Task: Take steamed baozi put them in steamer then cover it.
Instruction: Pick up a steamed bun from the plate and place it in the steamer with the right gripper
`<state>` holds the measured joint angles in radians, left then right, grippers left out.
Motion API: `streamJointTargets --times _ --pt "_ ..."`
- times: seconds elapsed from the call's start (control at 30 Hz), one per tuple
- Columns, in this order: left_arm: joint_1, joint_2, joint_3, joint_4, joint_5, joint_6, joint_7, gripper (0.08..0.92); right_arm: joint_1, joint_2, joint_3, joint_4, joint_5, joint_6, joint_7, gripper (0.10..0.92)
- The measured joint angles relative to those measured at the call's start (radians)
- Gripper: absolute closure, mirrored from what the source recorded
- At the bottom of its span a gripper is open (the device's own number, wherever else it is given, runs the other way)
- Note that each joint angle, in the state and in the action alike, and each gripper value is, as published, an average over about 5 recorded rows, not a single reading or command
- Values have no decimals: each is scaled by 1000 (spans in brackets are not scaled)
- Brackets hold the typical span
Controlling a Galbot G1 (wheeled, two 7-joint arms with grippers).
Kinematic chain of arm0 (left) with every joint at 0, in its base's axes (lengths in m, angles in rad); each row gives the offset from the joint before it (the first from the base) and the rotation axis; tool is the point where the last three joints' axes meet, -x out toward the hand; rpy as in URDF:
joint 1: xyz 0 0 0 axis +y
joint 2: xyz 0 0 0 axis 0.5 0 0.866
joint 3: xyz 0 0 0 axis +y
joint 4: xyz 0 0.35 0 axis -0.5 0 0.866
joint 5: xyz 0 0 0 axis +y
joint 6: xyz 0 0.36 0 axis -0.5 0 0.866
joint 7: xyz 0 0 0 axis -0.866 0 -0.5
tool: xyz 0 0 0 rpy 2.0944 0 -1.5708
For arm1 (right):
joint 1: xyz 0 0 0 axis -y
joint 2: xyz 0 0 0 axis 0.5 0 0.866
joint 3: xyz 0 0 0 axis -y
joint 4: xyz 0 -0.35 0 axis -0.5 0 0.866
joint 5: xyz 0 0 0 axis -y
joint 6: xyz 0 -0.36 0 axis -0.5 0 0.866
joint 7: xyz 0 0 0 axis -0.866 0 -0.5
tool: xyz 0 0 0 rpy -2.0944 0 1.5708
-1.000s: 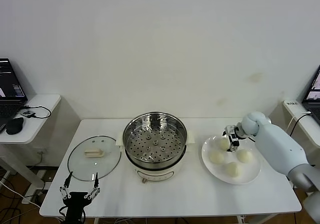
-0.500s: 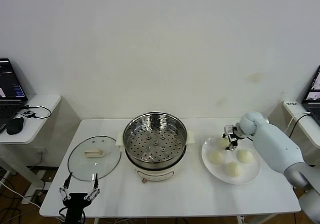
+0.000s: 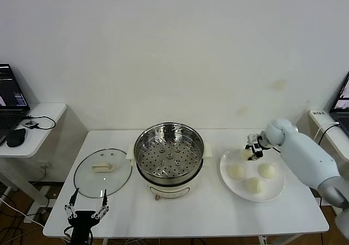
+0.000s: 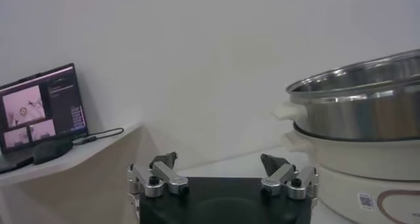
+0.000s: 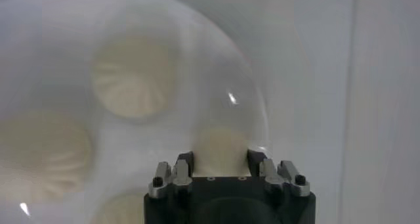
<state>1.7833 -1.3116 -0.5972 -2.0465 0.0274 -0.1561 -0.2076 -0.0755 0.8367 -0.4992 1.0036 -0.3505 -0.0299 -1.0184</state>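
A white rectangular tabletop [image 3: 207, 212] stands against a plain white wall. The shiny round steel steamer [image 3: 169, 156] sits centre. At right, the right gripper [image 3: 254, 150] pinches one cream-white baozi [image 5: 222, 150] above the flat white plate [image 3: 275, 193]. At lower left, the left gripper [image 3: 87, 207] hangs wide at the tabletop's front edge.

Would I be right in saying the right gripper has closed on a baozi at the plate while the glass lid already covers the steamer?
Not quite: the glass lid lies on the table beside the open steamer, as the head view shows. The right gripper has indeed closed on a baozi at the plate.
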Motion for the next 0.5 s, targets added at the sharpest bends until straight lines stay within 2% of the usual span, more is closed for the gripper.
streamJointTargets --times 0.23,0.5 --pt "-12 9 13 2 -17 1 6 177 160 -74 -145 138 159 -29 11 485" --pt "-10 16 12 -1 -38 -3 9 177 395 -59 -339 237 355 -45 28 482"
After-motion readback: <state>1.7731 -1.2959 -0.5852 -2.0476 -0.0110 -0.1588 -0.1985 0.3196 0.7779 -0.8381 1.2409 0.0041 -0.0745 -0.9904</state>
